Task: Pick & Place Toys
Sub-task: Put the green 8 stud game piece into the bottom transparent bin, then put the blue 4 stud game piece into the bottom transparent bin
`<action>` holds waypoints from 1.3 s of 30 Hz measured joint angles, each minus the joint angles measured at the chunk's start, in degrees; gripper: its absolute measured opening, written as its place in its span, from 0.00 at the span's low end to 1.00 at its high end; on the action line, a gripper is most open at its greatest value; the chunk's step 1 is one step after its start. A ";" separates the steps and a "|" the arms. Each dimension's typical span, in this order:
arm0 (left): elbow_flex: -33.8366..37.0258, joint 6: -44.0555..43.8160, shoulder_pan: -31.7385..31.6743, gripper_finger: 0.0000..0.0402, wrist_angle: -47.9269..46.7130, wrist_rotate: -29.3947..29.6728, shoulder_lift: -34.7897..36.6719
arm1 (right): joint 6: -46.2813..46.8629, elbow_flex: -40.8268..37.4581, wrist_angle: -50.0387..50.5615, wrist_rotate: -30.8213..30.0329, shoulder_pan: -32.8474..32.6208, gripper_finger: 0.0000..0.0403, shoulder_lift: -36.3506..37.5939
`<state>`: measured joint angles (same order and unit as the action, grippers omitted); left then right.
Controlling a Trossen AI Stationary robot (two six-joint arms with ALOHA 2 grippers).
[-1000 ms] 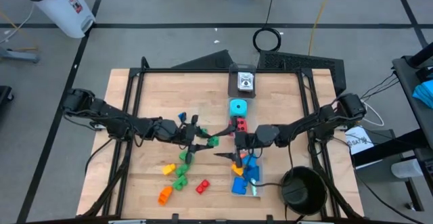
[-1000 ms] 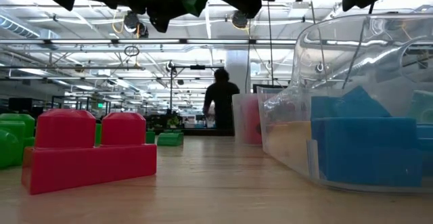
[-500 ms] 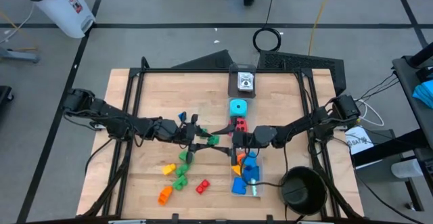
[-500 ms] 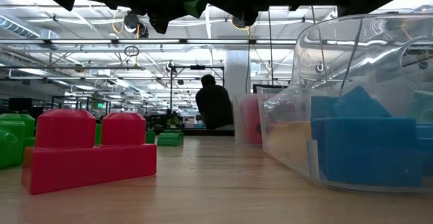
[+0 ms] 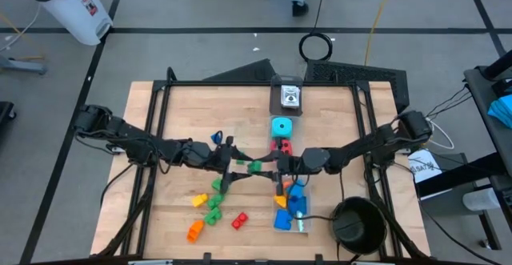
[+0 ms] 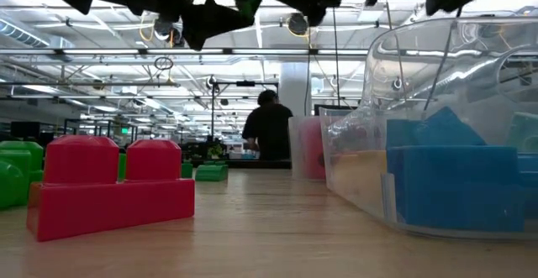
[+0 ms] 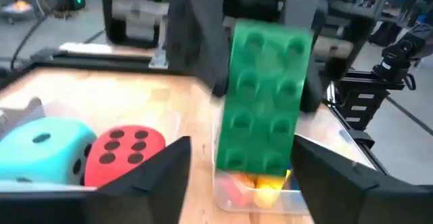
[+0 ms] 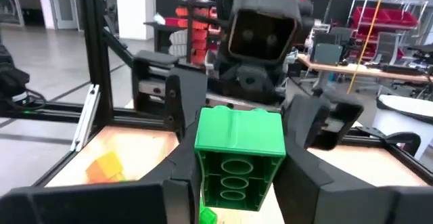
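Handover risk: green brick [image 5: 254, 167] hangs mid-air above the surface between the right end effector [image 5: 276, 166], clamping on, and the left end effector [image 5: 238, 167], spreading wide; mistimed release drops it.

A green brick [image 8: 238, 158] sits between the right hand's [image 8: 237, 183] fingers.

The right gripper [image 5: 268, 167] has moved left and closed in on the green brick [image 5: 254, 167]. The left gripper [image 5: 240, 167] has let its fingers spread wider. Far behind the table, the person [image 6: 269, 128] has walked a little.
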<state>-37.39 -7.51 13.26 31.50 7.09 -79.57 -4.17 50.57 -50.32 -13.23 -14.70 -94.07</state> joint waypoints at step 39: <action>-0.12 -9.99 -4.26 0.78 -16.51 6.60 5.56 | 19.59 -3.28 41.94 13.38 -12.72 0.74 10.47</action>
<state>-37.50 -17.50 9.00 14.99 13.69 -74.01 15.42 47.29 -8.38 0.14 -27.42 -83.59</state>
